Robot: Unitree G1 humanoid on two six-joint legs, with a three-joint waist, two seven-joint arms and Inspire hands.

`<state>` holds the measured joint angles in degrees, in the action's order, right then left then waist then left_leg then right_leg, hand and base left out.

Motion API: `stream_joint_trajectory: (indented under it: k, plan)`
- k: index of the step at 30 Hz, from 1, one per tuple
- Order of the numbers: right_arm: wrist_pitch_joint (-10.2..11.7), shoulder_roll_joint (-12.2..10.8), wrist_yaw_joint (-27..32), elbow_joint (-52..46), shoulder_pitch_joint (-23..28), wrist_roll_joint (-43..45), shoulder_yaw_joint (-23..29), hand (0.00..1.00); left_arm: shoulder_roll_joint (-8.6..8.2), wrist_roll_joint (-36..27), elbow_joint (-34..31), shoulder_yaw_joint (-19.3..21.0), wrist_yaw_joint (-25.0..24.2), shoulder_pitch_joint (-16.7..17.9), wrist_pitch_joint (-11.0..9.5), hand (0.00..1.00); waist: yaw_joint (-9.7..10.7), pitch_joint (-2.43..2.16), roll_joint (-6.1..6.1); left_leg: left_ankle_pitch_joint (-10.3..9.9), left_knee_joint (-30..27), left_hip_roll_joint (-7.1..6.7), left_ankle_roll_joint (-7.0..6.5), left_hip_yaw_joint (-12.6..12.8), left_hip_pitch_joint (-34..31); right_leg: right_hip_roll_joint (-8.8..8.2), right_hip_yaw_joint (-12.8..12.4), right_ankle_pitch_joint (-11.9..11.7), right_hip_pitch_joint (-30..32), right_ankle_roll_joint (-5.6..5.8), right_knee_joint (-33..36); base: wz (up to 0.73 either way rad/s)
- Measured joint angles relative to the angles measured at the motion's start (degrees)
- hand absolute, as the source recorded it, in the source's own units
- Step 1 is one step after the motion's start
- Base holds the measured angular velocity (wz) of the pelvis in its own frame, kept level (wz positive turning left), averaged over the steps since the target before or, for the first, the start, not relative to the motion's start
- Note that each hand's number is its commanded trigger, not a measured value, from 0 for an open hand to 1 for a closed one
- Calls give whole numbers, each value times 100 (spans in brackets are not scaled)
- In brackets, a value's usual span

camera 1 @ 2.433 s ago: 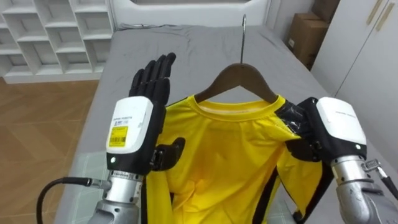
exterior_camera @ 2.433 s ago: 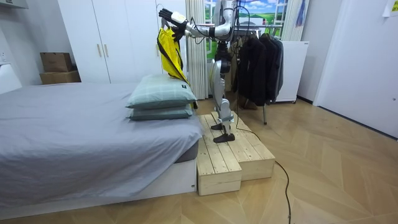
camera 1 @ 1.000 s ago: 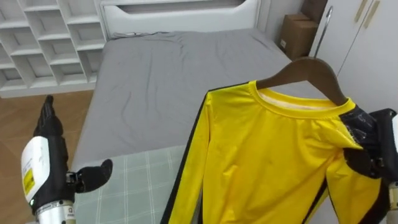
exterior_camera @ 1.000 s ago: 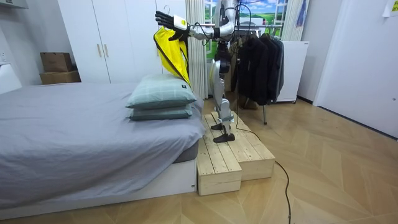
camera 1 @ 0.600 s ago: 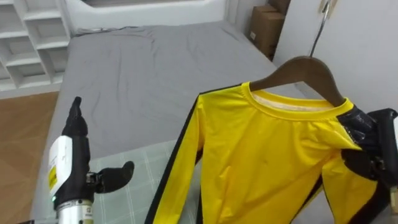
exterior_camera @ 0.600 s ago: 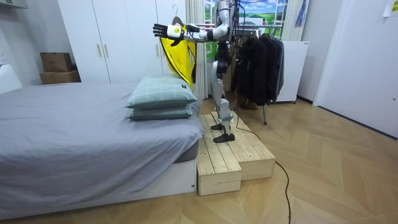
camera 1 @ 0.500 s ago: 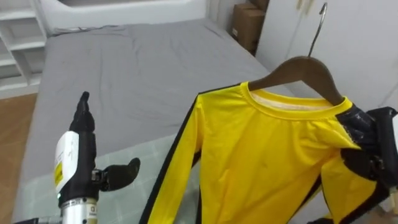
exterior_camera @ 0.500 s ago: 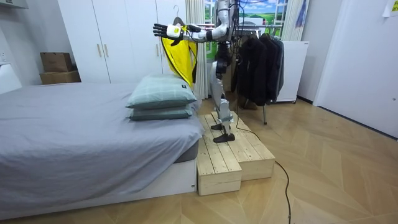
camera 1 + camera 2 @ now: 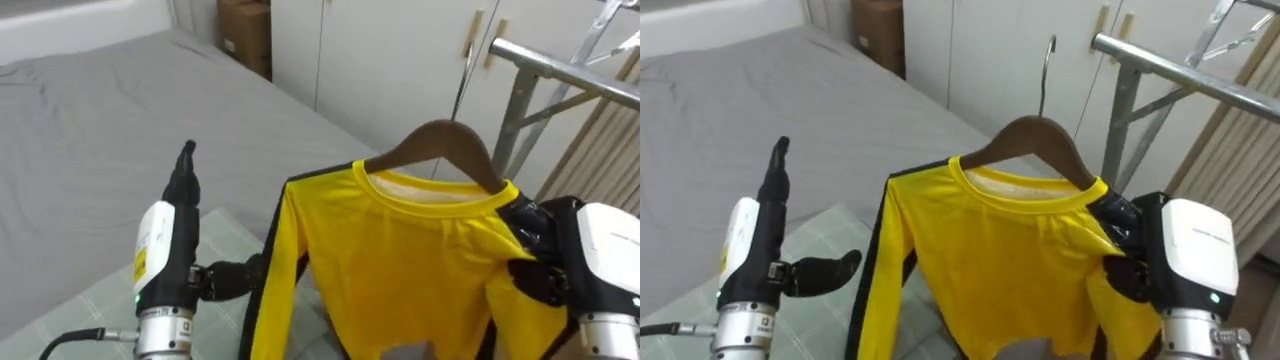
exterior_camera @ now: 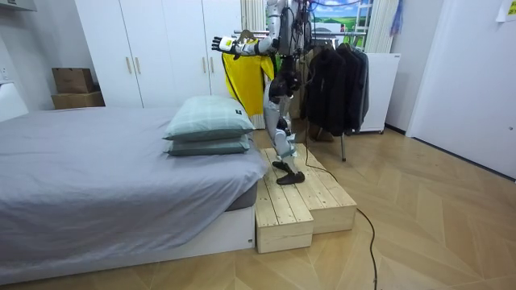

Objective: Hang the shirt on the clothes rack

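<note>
Shirt (image 9: pixel 420 270), yellow with dark trim, sits on a wooden hanger (image 9: pixel 440 140), held up just short of the rack (image 9: pixel 545 68). Hook (image 9: pixel 462 85) points up, near the rack's bar end and apart from it, not yet over it. Right hand (image 9: pixel 560 250) is closed tight on the shirt's shoulder, on the side nearest the rack; the hanger's arm is probably inside that grip, but cloth hides it. Left hand (image 9: pixel 165 250) is on the shirt's far side from the rack, wide and flat, fingers straight up, thumb out toward the sleeve, holding nothing.

In the room view the robot stands on a wooden platform (image 10: pixel 298 201) between the rack and the bed (image 10: pixel 97 161), both feet down, body turned toward the rack. Dark clothes (image 10: pixel 334 76) already hang on the rack, on its side away from the robot.

Handling, my call: the shirt is light, soft and a bit slick, so it can slide off the hanger if tipped. The hanger is stiff, so it is the part to steer. Holding 1 shoulder only lets the whole thing swing and tilt. Best grip is the hanger's neck just under the hook, or both shoulders. Keep it level and bring the hook above the bar, then down.
</note>
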<state>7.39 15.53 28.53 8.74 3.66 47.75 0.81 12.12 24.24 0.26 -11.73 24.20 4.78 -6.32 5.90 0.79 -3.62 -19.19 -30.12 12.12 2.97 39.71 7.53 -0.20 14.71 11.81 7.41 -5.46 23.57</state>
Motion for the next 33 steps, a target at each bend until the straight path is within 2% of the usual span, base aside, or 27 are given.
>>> stream_joint_trajectory:
  k: [1,3,4,5,6,7,8,9,10,11,12,13,14,15,16,17,18,19,20,21,25,29,31,32,33]
  plan:
    - [18,3,0,-35,0,0,-52,100,0,-4,0,-37,0,1,0,0,-3,-1,19,1,-292,93,-1,-62,-41,27,-82,35,-13,-24,55,-69]
    - [69,3,2,-59,-1,-1,-204,100,-50,-17,16,-201,0,-2,-3,0,26,-39,77,63,-1129,362,-21,-384,-173,202,-413,186,-60,-126,282,-77]
    - [82,3,3,-59,-2,0,-210,100,-74,-5,18,-228,0,-4,-8,0,21,-41,73,127,-1307,389,-34,-474,-221,242,-524,206,-62,-147,348,-85]
    - [79,3,5,-59,-12,-8,-227,100,-112,-1,56,-276,3,2,-17,0,9,-30,35,250,-1505,403,-50,-694,-364,278,-755,228,-81,-181,403,-85]
    - [75,6,9,-60,-12,-11,-231,100,-126,-3,97,-336,3,25,-19,0,16,-15,11,193,-1413,286,-42,-1025,-494,330,-985,227,-75,-186,400,-86]
    - [67,6,12,-61,-10,-12,-241,100,-125,-3,99,-363,5,39,-18,0,15,-6,-4,166,-1350,235,-29,-1138,-552,347,-1077,222,-68,-194,400,-95]
    - [64,9,13,-61,-11,-20,-260,100,-125,-25,100,-439,14,50,-19,0,-16,16,-42,119,-1210,99,-29,-1506,-738,398,-1341,208,-52,-196,402,-112]
    - [69,26,16,-66,-13,-24,-304,100,-135,-73,102,-504,16,49,-19,0,-16,19,-48,99,-1011,-58,-30,-1972,-916,482,-1666,175,-58,-167,373,-121]
    - [71,31,16,-78,-15,-22,-335,100,-142,-140,104,-530,18,50,-23,0,-24,15,-40,99,-824,-149,-30,-2227,-990,516,-1823,142,-79,-154,333,-134]
    - [72,37,17,-128,-15,-1,-405,100,-160,-252,105,-534,24,48,-34,0,-96,19,-55,102,-360,-369,-28,-2620,-1036,552,-2130,94,-85,-137,300,-151]
    - [91,54,17,-218,-16,9,-415,100,-177,-345,107,-536,46,48,-75,0,-133,7,-36,115,130,-548,-13,-2979,-1096,592,-2470,53,-45,-93,295,-153]
    - [92,73,22,-260,-20,6,-412,100,-184,-378,110,-536,48,53,-102,0,-139,1,-14,147,349,-639,-3,-3162,-1127,603,-2606,30,-33,-71,285,-148]
    - [93,106,68,-276,-32,-9,-406,100,-196,-463,119,-543,51,74,-127,0,-140,-20,19,249,760,-780,20,-3485,-1137,641,-2883,-8,-33,-17,248,-132]
    - [69,169,138,-276,-37,3,-394,100,-257,-500,143,-546,52,72,-127,0,-123,-55,78,407,1077,-856,36,-3697,-1162,716,-3116,-44,-32,43,212,-124]
    - [58,204,164,-276,-38,4,-392,100,-279,-514,149,-552,56,68,-127,0,-107,-72,120,531,1111,-896,42,-3741,-1156,756,-3212,-38,-26,73,227,-101]
    - [11,235,203,-276,-37,31,-394,100,-267,-576,170,-603,71,51,-127,0,-45,-108,183,785,1165,-898,17,-3742,-1079,824,-3339,-16,-9,134,235,-74]
    - [-28,220,214,-278,-36,52,-394,100,-228,-643,211,-653,70,21,-127,0,43,-113,187,779,1229,-981,-29,-3631,-980,805,-3431,9,-35,193,238,-64]
    - [-43,220,220,-279,-36,52,-394,100,-230,-671,222,-657,66,13,-125,0,67,-93,139,782,1290,-1010,-54,-3548,-924,780,-3430,23,-34,219,231,-55]
    - [-86,214,222,-287,-36,66,-389,100,-245,-681,267,-662,67,1,-125,0,91,-54,73,783,1382,-1046,-96,-3431,-844,735,-3429,27,-35,261,200,-41]
    - [-123,202,222,-293,-36,126,-383,100,-251,-748,394,-691,68,-16,-123,0,164,-40,48,774,1441,-1059,-134,-3371,-821,706,-3456,11,-52,298,105,-38]
    - [-192,200,263,-420,-36,141,-384,100,-227,-1029,704,-862,67,-35,-96,0,255,-43,36,768,1577,-1070,-197,-3152,-764,655,-3499,-26,-11,338,-63,-31]
    - [-206,201,274,-574,-43,230,-391,100,-170,-1134,867,-839,28,-58,-91,0,154,-38,13,706,1705,-998,-250,-2687,-574,667,-3464,-30,36,331,-88,-53]
    - [-206,196,266,-574,-44,228,-409,100,-116,-1133,867,-791,2,-83,-91,0,105,-28,1,688,1722,-968,-244,-2461,-499,645,-3188,-44,79,301,-90,-63]
    - [-207,184,264,-574,-44,236,-410,100,-100,-1134,867,-734,-13,-113,-91,0,72,-26,1,681,1762,-957,-239,-2316,-440,553,-2798,-61,130,249,-105,-67]
    - [-208,168,261,-574,-43,239,-414,100,-72,-1152,866,-703,-24,-170,-91,0,44,-17,6,669,1800,-947,-239,-2196,-388,491,-2530,-74,156,206,-147,-60]
